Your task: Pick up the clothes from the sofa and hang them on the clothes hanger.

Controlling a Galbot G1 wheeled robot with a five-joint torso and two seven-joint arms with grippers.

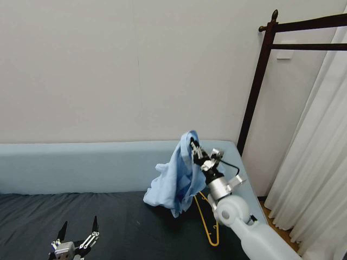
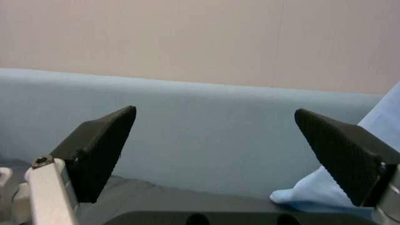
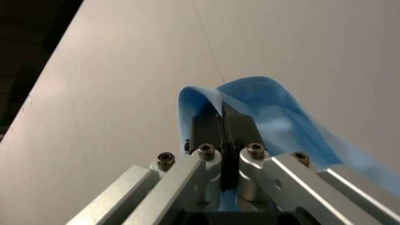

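On the head view, my right gripper (image 1: 193, 147) is pinched onto the top of a light-blue garment (image 1: 174, 184). The garment hangs above the sofa (image 1: 81, 168) seat, near the dark wooden clothes rack (image 1: 259, 81), with a yellow hanger (image 1: 209, 225) below it. My left gripper (image 1: 76, 234) sits low. Left wrist view: its fingers (image 2: 103, 150) are spread wide, facing the backrest. Right wrist view: fingers clamp the blue fold.
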